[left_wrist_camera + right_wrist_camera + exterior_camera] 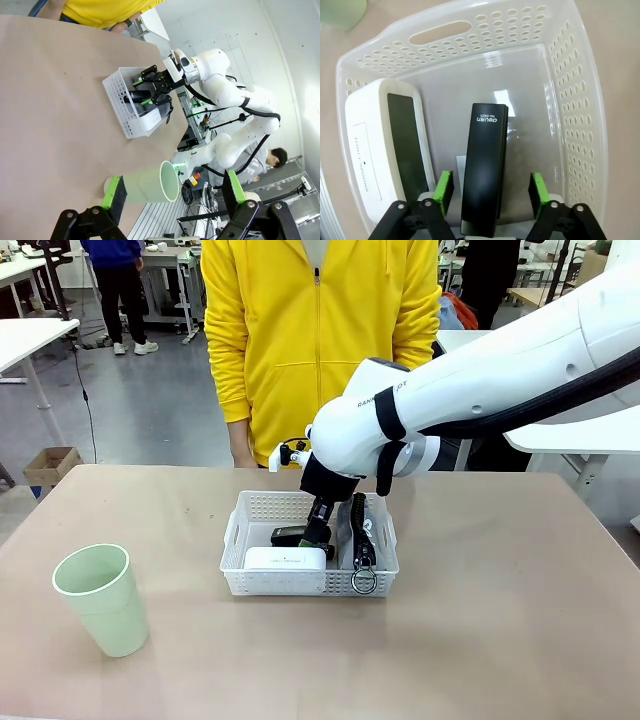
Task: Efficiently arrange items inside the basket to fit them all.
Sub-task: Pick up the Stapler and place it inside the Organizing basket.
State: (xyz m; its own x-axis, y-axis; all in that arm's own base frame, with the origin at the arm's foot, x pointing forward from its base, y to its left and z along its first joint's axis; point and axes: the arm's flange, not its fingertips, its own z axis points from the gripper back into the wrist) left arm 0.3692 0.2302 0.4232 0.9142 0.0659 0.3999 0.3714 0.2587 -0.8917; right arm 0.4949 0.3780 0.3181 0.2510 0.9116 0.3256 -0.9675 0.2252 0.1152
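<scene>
Beige table (500, 620) carries the basket (232, 540) mid-table; my right end effector (318, 532) hangs inside, jaws parted astride the stapler (484, 170), not touching it. Outside, by the near left corner, stands the cup (98, 598), upright, just ahead of my wide-open left end effector (174, 190), the nearer arm.

Front faces person (320, 330); both wrists share basket (570, 100).

White arm (500, 370) — black gripper (490, 186), green pads (443, 186)
</scene>
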